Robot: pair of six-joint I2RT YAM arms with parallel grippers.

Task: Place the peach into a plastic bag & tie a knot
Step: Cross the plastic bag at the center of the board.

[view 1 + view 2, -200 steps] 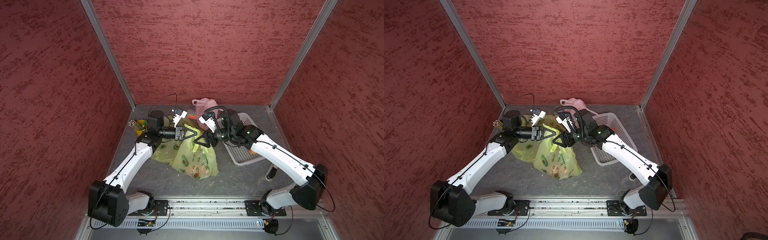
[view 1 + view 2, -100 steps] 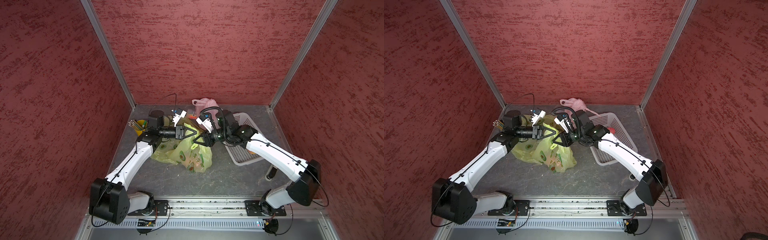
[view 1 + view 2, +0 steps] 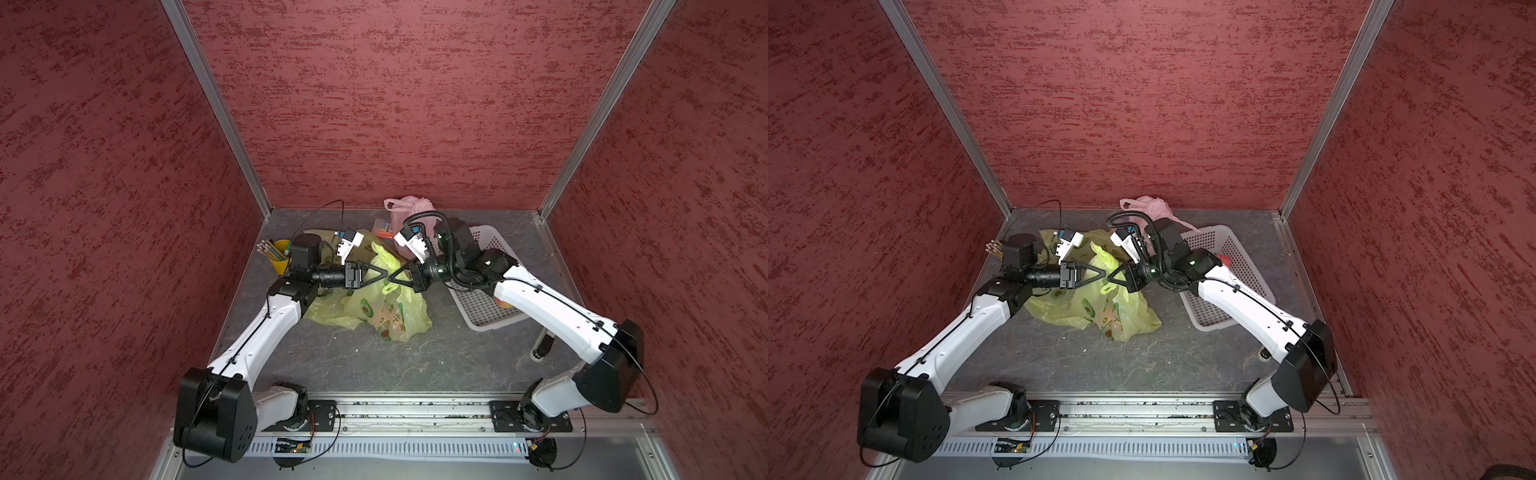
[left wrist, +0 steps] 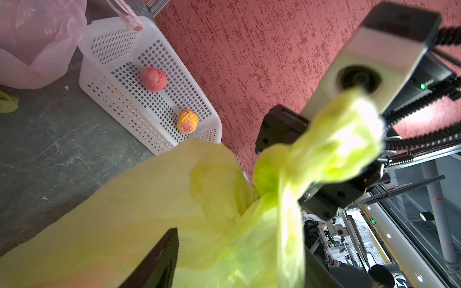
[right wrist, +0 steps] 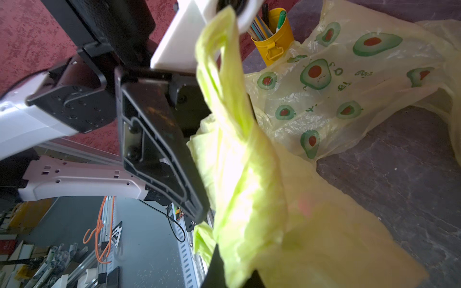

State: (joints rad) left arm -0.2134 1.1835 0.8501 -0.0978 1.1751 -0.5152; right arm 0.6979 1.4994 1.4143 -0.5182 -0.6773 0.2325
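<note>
In both top views the yellow-green bag (image 3: 390, 311) (image 3: 1125, 316) lay slumped on the table just beside the white basket (image 3: 496, 326) (image 3: 1237, 257), on the side nearer the left arm. The left gripper (image 3: 384, 273) (image 3: 1102, 272) and the right gripper (image 3: 393, 279) (image 3: 1111, 277) met almost tip to tip above the bag, near the basket's long wall. A pink bag (image 3: 409, 205) (image 3: 1148, 205) sat at the basket's far end, and a yellow cup (image 3: 280, 255) stood well apart from the basket, past the left arm's wrist. An orange peach (image 3: 505, 304) showed in the basket under the right arm in a top view, and a red peach (image 3: 1225, 260) showed farther back in the basket in a top view. In the left wrist view both peaches lay apart on the basket's floor, the red one (image 4: 154, 79) nearer the pink bag and the orange one (image 4: 187, 121) near the other end. The bag's film filled the foreground outside the basket, with a twisted handle (image 4: 336, 139) running up to the right gripper. One left finger (image 4: 162, 259) stood well clear of its mate, so the jaws were parted wide and gripped nothing, with film loose between them. In the right wrist view the handle's loop (image 5: 219, 74) hung beside the left gripper's black finger (image 5: 154, 149), and its lower stretch ran into the right gripper (image 5: 234, 276), which was fully closed on it. A faint pinkish patch (image 5: 304, 204) glowed through the film, too blurred to call a peach. A second bag (image 5: 349, 87), printed with avocados, lay flat by the cup (image 5: 274, 37).
</note>
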